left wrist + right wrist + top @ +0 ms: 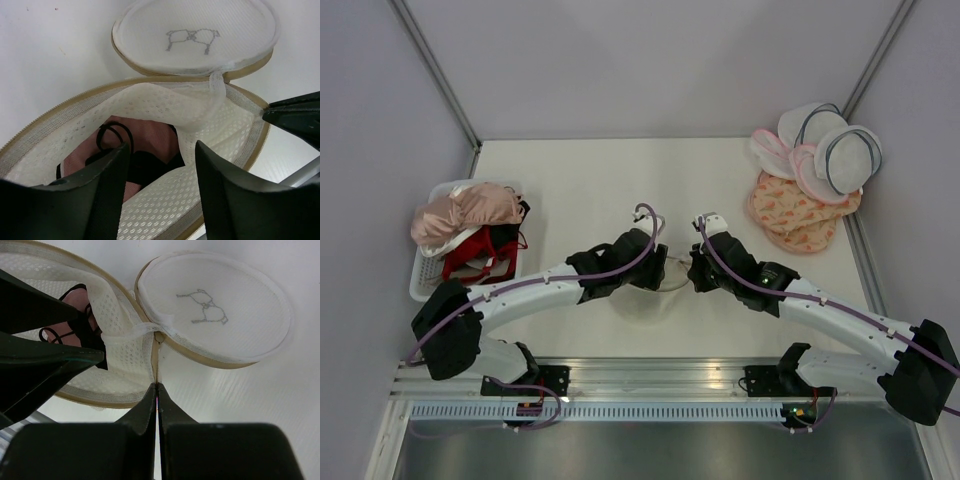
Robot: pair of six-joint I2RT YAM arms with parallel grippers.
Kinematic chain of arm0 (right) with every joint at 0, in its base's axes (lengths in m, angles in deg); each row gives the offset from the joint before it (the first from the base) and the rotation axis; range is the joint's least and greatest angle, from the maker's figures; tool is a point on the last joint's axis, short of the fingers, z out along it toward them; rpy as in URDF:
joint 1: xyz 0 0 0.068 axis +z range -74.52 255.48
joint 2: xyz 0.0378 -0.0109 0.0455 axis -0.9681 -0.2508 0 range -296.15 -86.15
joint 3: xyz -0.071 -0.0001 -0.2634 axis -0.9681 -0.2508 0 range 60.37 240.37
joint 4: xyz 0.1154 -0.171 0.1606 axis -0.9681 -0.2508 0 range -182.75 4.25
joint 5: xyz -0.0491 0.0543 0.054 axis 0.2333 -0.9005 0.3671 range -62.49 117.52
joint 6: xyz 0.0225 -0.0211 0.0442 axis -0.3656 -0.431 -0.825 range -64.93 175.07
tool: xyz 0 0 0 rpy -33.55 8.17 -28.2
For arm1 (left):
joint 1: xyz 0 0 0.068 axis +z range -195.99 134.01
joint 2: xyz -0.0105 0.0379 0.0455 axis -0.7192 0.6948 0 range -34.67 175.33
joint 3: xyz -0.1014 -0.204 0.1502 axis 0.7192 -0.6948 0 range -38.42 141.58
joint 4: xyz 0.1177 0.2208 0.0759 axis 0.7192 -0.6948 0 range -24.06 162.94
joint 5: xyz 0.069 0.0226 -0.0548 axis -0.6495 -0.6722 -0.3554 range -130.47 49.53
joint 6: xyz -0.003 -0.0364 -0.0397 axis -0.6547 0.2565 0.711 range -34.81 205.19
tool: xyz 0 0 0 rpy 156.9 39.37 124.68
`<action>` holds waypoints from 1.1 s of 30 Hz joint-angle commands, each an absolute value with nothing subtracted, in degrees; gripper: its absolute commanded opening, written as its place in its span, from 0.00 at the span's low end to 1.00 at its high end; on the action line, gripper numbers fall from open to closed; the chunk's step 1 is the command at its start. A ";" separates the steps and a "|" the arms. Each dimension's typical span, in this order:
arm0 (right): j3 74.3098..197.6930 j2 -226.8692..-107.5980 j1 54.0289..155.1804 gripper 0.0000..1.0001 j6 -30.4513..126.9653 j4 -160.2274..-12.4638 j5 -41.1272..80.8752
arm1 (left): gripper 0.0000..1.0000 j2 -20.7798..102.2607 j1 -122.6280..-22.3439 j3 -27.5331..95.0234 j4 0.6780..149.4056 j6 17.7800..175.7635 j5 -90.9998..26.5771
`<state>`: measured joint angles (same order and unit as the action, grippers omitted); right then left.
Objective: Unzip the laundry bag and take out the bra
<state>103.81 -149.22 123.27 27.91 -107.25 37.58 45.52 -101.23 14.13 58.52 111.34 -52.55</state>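
The cream mesh laundry bag [645, 295] lies unzipped between my two grippers. Its round lid [195, 37] with the bra drawing is flipped back flat on the table; it also shows in the right wrist view [215, 310]. The dusty pink bra [150, 132] with black straps lies inside the open pouch [165, 195], partly hidden by mesh; it also shows in the right wrist view [75, 300]. My left gripper [161, 147] is open and empty, its fingers just over the opening above the bra. My right gripper [157, 386] is shut on the bag's zipper rim near the hinge.
A white basket [423, 275] holding other bras stands at the left edge. White domed bags [835, 145] and pink patterned flat bags [800, 215] are piled at the back right. Side walls enclose the table.
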 commanded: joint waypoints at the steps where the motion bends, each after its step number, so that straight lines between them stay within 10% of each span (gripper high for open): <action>1: 105.46 -149.43 123.38 0.00 28.44 -106.93 39.03 | 0.57 47.59 -101.62 16.51 58.26 112.61 -56.11; 11: 104.31 -148.64 123.38 0.00 28.35 -107.28 39.56 | 0.54 56.30 -101.62 16.95 56.05 114.81 -62.89; 23: 103.96 -148.20 123.47 0.00 28.70 -107.72 39.56 | 0.86 59.53 -101.62 13.16 65.03 113.32 -55.23; 28: 104.14 -147.94 123.38 0.00 28.70 -107.99 39.47 | 0.68 65.09 -101.62 14.05 64.58 115.34 -56.29; 33: 103.96 -147.06 123.38 0.00 28.62 -108.60 40.08 | 0.06 63.87 -101.53 13.34 65.91 116.13 -56.38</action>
